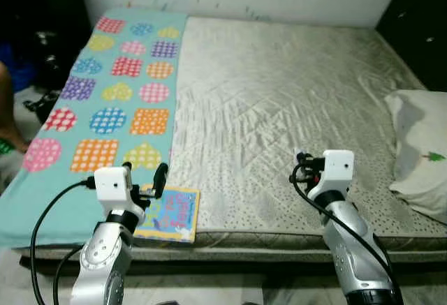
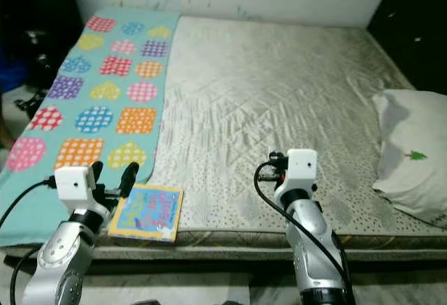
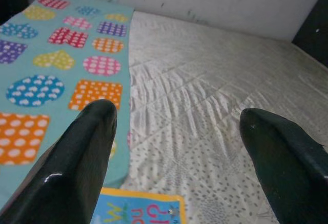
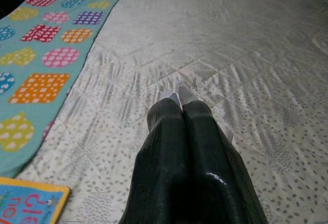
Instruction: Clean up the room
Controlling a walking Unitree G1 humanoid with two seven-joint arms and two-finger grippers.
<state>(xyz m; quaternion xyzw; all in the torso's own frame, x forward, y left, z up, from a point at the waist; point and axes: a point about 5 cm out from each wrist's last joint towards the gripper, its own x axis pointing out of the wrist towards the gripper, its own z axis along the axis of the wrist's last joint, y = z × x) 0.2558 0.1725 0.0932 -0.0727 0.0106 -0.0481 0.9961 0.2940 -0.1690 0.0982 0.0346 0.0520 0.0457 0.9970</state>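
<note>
One book, one pillow, two tools: left spread, right pinched

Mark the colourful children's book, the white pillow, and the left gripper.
colourful children's book (image 2: 147,213), right eye view, cover centre
white pillow (image 1: 422,153), left eye view, middle of its face
left gripper (image 3: 177,147), left wrist view, between its open fingertips

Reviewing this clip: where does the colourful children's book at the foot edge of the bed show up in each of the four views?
Left eye view: the flat, yellow-bordered colourful children's book lies at the mattress's near edge, beside the left tool.
Right eye view: book, lower left.
Left wrist view: book's top edge, at the bottom between the open fingers.
Right wrist view: book's corner, bottom left corner.
Shared landmark: the turquoise blanket with polka-dot shapes, next to the book.
</note>
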